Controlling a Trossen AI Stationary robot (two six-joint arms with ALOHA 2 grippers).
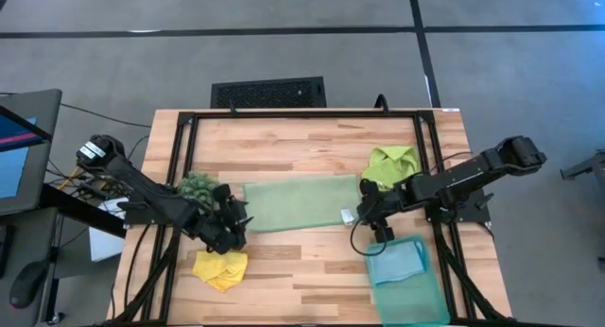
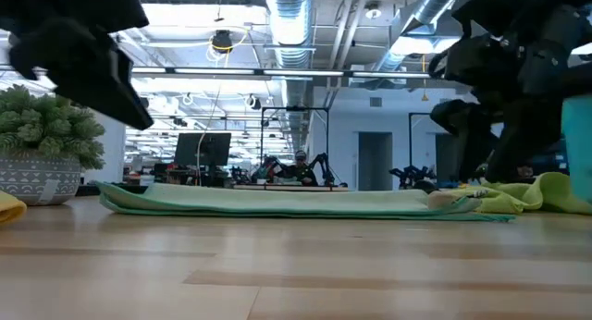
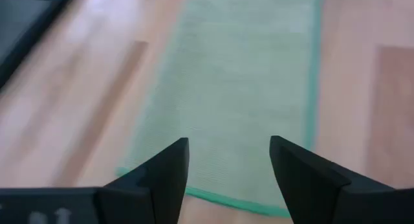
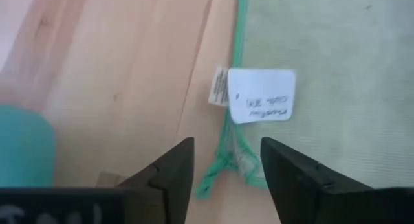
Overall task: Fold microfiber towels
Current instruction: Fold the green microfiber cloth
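Note:
A pale sage green towel [image 1: 301,204] lies flat on the wooden table as a long rectangle, and the low view shows it layered [image 2: 277,200]. My left gripper [image 1: 241,218] hovers open just over its left end [image 3: 233,88]. My right gripper [image 1: 364,206] hovers open over its right end, above the corner with the white label [image 4: 262,94]. Neither touches the cloth. A lime green towel [image 1: 392,164] lies crumpled at the far right. A yellow towel [image 1: 220,268] lies crumpled at the near left. A light blue towel [image 1: 395,263] rests on the teal tray [image 1: 416,303].
A dark-green fuzzy plant in a small pot [image 1: 197,187] stands close behind my left gripper. The teal tray sits at the near right edge, just in front of my right gripper. Black frame rails [image 1: 180,157] run along the table's sides. Bare wood lies at the far middle and near middle.

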